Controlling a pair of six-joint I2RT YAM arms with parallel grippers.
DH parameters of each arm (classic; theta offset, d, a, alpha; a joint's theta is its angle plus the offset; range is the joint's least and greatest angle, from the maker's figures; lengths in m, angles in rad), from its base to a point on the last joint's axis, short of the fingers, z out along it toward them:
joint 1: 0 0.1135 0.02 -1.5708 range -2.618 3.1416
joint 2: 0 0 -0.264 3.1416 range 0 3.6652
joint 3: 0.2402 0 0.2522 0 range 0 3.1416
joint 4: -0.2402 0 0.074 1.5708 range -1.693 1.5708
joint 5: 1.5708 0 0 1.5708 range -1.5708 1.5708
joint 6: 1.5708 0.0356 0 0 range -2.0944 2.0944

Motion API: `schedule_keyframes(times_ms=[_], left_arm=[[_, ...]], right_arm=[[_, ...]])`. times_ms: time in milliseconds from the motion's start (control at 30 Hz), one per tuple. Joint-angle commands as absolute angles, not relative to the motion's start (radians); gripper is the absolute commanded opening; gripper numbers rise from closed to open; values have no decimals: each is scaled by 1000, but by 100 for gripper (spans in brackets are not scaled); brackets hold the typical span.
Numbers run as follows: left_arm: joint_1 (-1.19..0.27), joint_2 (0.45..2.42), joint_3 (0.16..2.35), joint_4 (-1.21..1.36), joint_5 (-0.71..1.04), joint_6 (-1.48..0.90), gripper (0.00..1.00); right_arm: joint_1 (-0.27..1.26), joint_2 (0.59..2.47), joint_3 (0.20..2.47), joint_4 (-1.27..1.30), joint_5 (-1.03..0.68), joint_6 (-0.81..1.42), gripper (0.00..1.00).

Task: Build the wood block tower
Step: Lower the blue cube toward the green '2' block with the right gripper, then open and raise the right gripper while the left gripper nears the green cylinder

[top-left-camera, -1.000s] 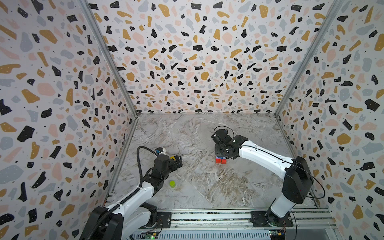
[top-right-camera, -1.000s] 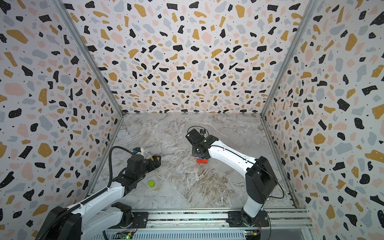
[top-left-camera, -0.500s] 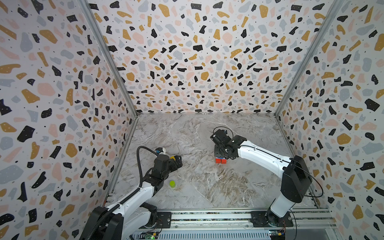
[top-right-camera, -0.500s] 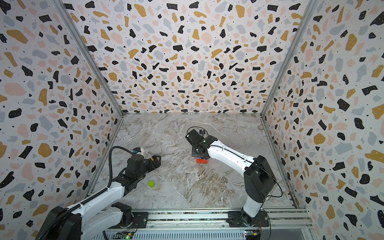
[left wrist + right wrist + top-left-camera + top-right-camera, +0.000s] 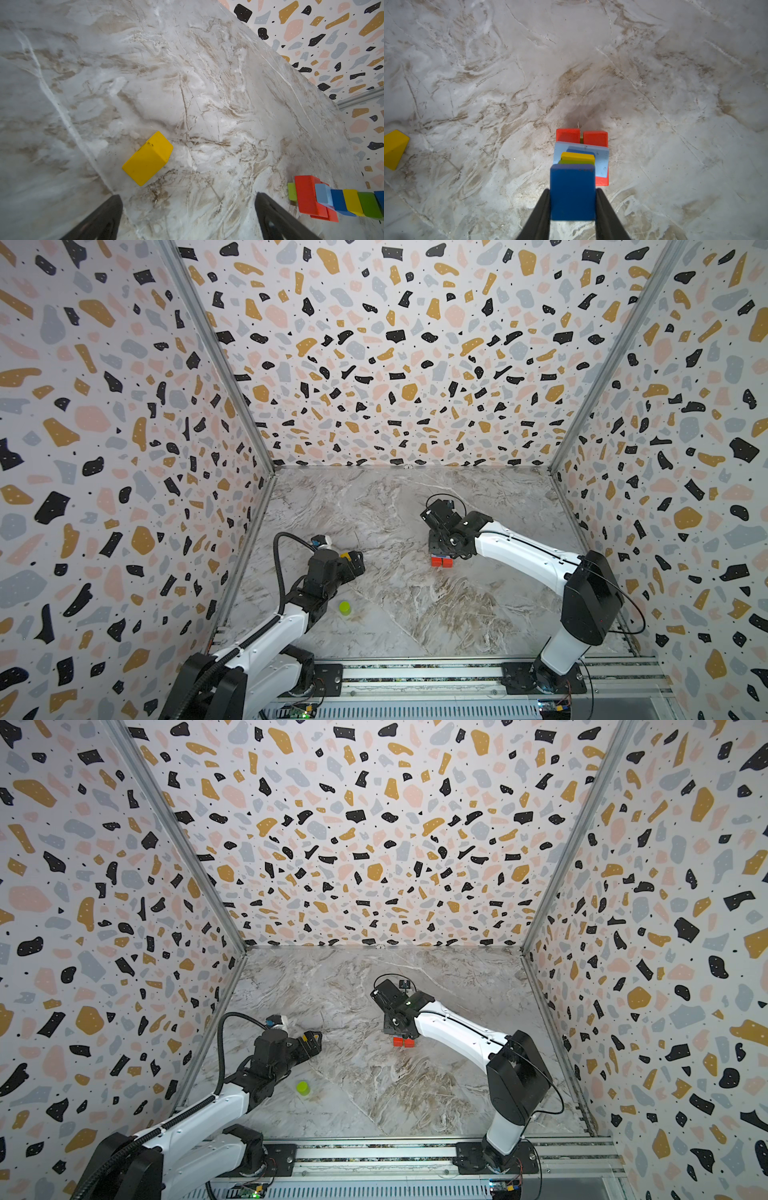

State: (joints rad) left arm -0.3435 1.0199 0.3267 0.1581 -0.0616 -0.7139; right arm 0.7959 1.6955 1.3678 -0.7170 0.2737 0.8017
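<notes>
The wood block tower [image 5: 581, 158] rises from two red blocks [image 5: 441, 561] through light blue, blue, yellow and green layers, and also shows in the left wrist view [image 5: 332, 199]. My right gripper [image 5: 573, 199] points down over it, shut on the dark blue block [image 5: 572, 191] at the top. In both top views the arm hides most of the column. A loose yellow block [image 5: 148, 159] lies on the floor just ahead of my left gripper [image 5: 188, 197], which stands open and empty. A lime cylinder [image 5: 344, 608] stands beside the left arm.
The marble floor [image 5: 415, 614] is boxed in by terrazzo walls on three sides, and a metal rail [image 5: 415, 674] runs along the front. The left gripper [image 5: 353, 564] hovers low left of the middle of the floor. The yellow block [image 5: 394, 148] lies well to one side of the tower.
The right arm's elbow has shifted very slightly. Both grippers and all the blocks stay where they were.
</notes>
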Motion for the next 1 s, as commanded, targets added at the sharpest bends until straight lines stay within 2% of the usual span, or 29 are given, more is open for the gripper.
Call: schedule_keyframes(times_ms=[0,433,667,833,967], left_arm=[[-348,1024,327,185,-69,-697,100],[-348,1012,374,113,-69,-684,100],[-348,957,455,-31,-74,-677,100],[-348,976,540,-159,-5,-666,88],[-348,969,570,-260,-35,-656,81]], right_arm=[[792,1688,1362,-733,278,787,36],[792,1644,1364,-746,282,776,48],[790,1562,1366,-724,292,729,49],[768,1492,1342,-657,259,661,49],[723,1430,1284,-567,179,597,47]])
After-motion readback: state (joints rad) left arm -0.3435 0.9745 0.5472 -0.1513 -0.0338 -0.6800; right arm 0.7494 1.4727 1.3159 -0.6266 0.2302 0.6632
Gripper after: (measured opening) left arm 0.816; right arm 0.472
